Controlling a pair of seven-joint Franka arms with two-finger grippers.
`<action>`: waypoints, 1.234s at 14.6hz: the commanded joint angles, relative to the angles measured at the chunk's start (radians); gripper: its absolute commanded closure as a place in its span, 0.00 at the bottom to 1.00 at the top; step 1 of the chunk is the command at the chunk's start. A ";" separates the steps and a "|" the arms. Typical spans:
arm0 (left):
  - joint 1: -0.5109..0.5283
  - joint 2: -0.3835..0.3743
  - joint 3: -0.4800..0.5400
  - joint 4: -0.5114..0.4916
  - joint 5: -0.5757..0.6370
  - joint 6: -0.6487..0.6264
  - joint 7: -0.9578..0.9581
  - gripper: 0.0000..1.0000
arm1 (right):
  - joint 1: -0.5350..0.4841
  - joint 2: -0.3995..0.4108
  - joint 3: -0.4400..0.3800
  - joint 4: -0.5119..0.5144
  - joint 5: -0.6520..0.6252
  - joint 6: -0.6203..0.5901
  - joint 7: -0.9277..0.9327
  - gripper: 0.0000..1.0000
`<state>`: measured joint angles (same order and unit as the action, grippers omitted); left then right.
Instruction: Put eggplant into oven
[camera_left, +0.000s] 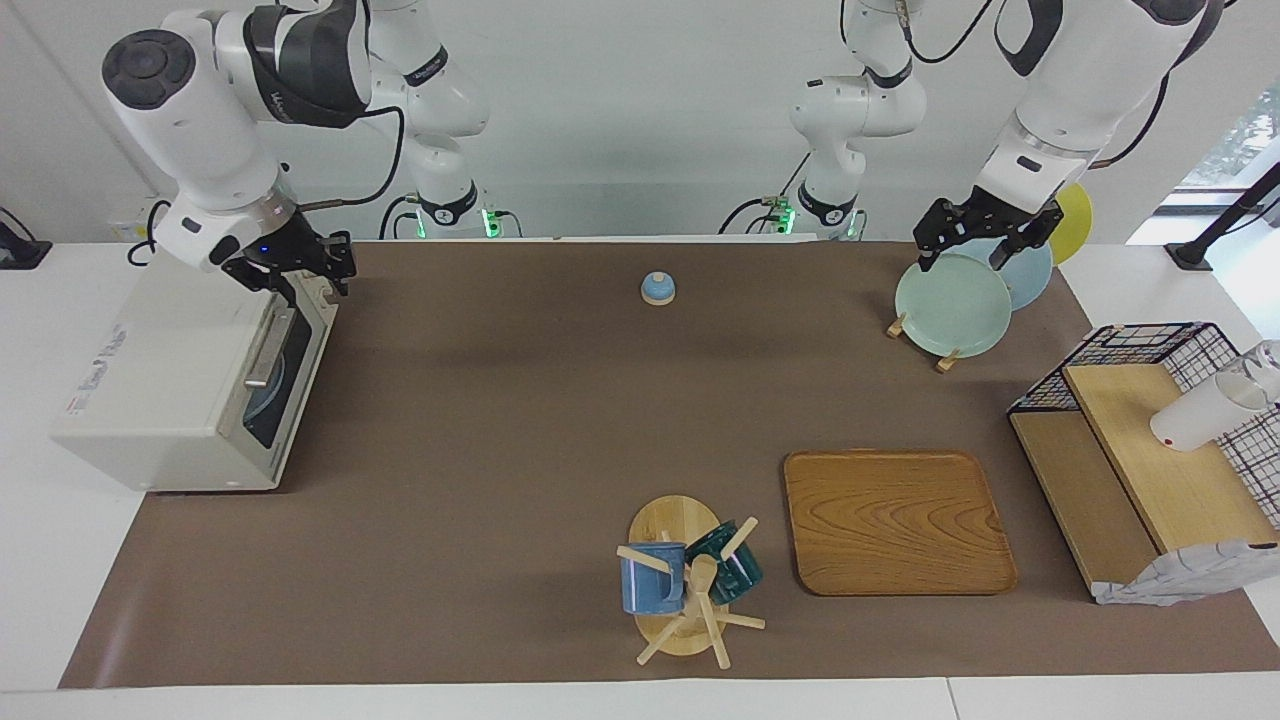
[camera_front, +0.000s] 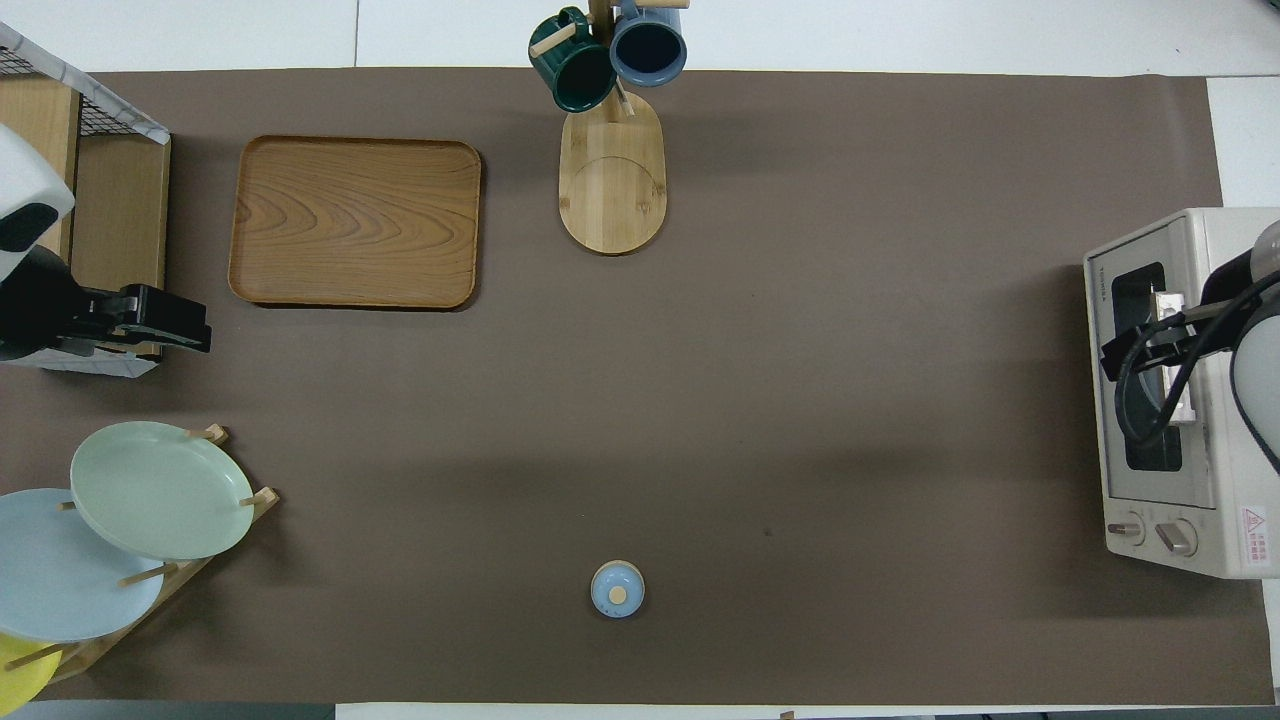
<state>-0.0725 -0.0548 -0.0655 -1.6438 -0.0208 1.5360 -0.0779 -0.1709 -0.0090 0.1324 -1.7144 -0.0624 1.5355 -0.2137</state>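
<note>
The eggplant does not show in either view. The cream oven (camera_left: 170, 380) stands at the right arm's end of the table with its dark glass door (camera_left: 285, 400) shut; it also shows in the overhead view (camera_front: 1215, 500). A pale blue round shape shows faintly through the glass. My right gripper (camera_left: 300, 270) is open, just over the top front edge of the oven, above the silver handle (camera_left: 268, 350). My left gripper (camera_left: 985, 242) is open and empty, up in the air between the plate rack and the shelf at the left arm's end.
A pale green plate (camera_left: 952, 303), a blue plate and a yellow plate stand in the rack. A wooden tray (camera_left: 895, 520), a mug tree with two mugs (camera_left: 685, 575), a small blue bell (camera_left: 657, 288) and a wire-and-wood shelf (camera_left: 1150, 460) are on the table.
</note>
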 joint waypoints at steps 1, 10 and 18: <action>-0.004 -0.010 0.004 -0.010 0.022 0.006 0.004 0.00 | -0.016 0.000 0.006 0.056 0.024 -0.023 0.091 0.00; -0.004 -0.010 0.004 -0.010 0.022 0.006 0.003 0.00 | 0.160 -0.008 -0.140 0.044 0.038 -0.005 0.139 0.00; -0.004 -0.010 0.004 -0.010 0.022 0.006 0.003 0.00 | 0.159 0.011 -0.171 0.090 0.036 -0.029 0.138 0.00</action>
<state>-0.0725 -0.0548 -0.0655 -1.6438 -0.0208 1.5360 -0.0779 -0.0084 -0.0093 -0.0369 -1.6404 -0.0507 1.5302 -0.0792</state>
